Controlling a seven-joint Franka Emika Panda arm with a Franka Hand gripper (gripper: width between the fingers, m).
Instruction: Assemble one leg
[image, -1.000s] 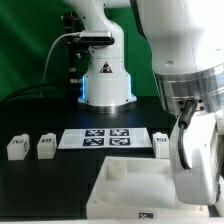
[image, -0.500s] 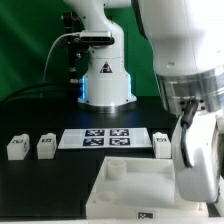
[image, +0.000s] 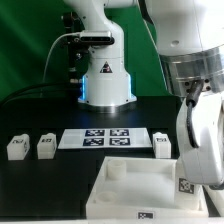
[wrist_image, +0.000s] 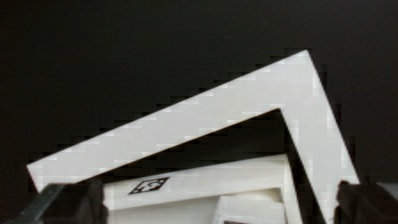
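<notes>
A green backdrop (image: 35, 45) fills the rear of the exterior view, evenly lit and plain. Below it stretches a black worktop (image: 50, 185), matte and dark to the near edge. The marker board (image: 108, 139) lies flat on the worktop, near the middle, its tags facing up.

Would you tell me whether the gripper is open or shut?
Open: in the wrist view the gripper has its dark fingertips far apart.
</notes>
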